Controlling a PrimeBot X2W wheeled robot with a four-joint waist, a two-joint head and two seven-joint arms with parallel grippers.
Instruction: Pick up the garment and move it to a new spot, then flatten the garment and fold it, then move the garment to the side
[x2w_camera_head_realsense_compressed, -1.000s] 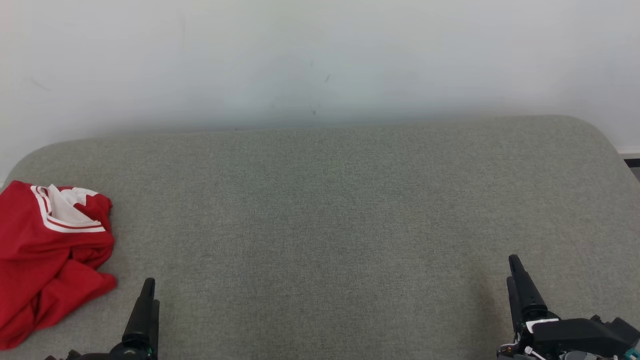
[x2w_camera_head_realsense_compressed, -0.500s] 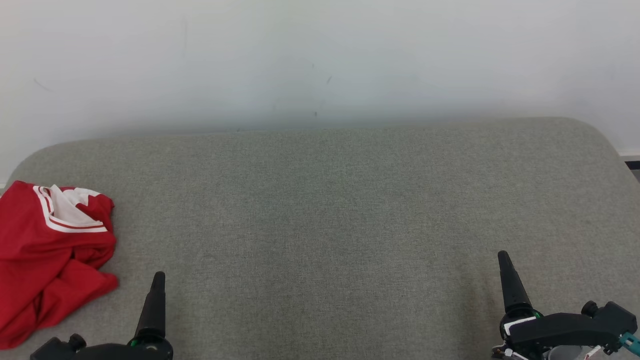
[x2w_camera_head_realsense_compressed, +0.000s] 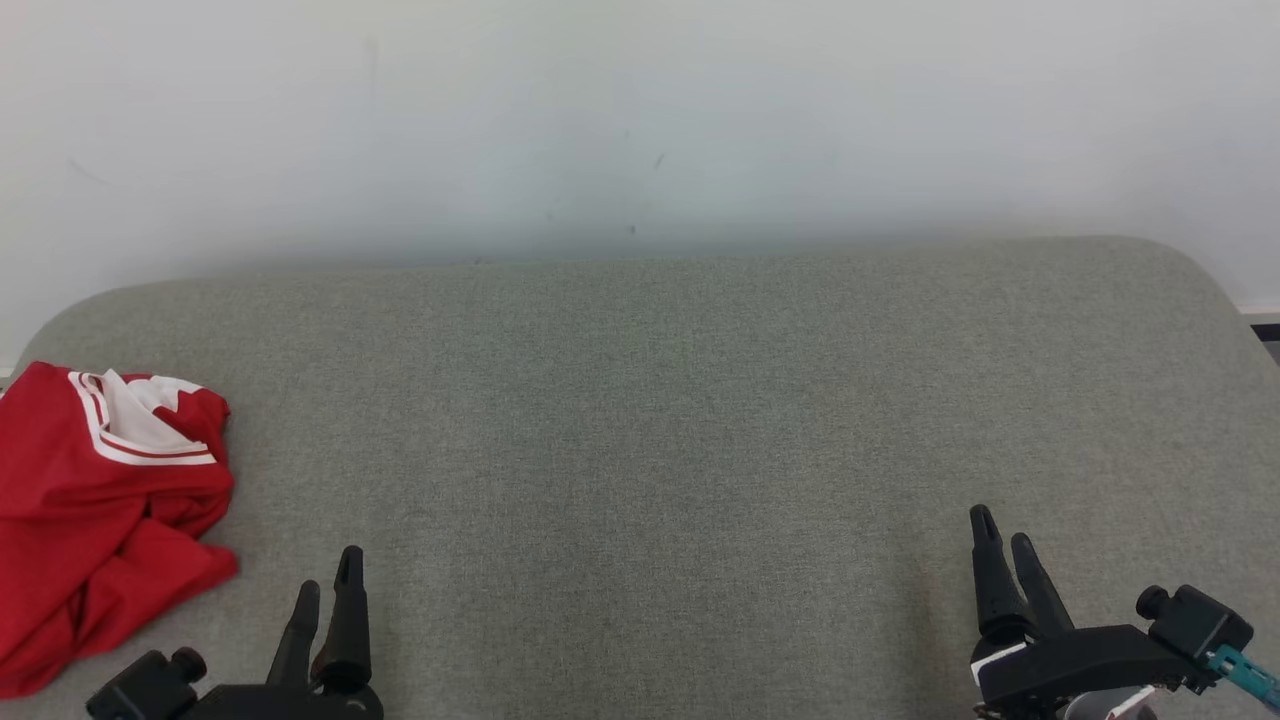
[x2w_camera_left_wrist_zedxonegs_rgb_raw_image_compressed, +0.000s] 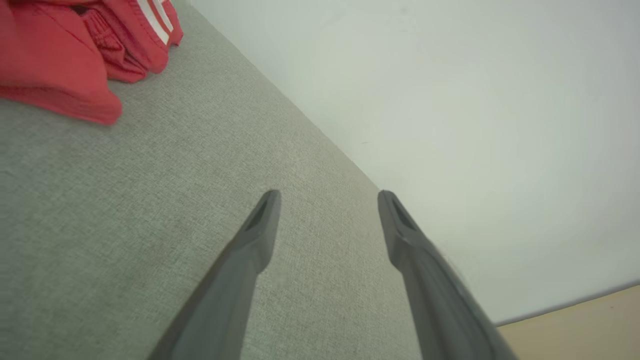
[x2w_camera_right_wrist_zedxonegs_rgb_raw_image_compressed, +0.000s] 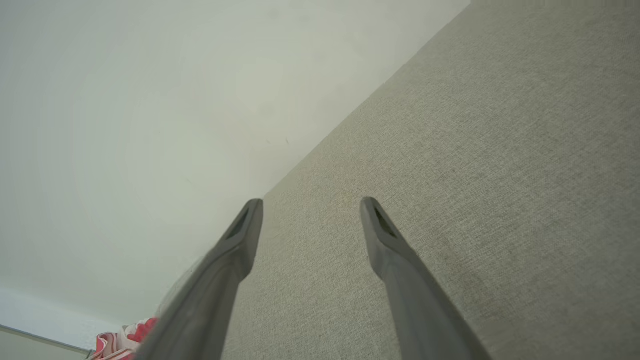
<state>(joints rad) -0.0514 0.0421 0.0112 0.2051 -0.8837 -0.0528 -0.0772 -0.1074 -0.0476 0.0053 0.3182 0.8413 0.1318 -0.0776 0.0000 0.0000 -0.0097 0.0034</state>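
Soft and limp, the garment (x2w_camera_head_realsense_compressed: 100, 520) at lower left looks best pinched at a raised fold; left gripper (x2w_camera_head_realsense_compressed: 329, 572) and right gripper (x2w_camera_head_realsense_compressed: 1001, 526) both gape, empty.

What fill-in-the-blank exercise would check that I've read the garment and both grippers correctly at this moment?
The crumpled garment is ____ with white stripes.
It lies at the ____ edge of the grey cushion.
The left gripper and the right gripper both stand ____, holding nothing.
Missing words: red; left; open.
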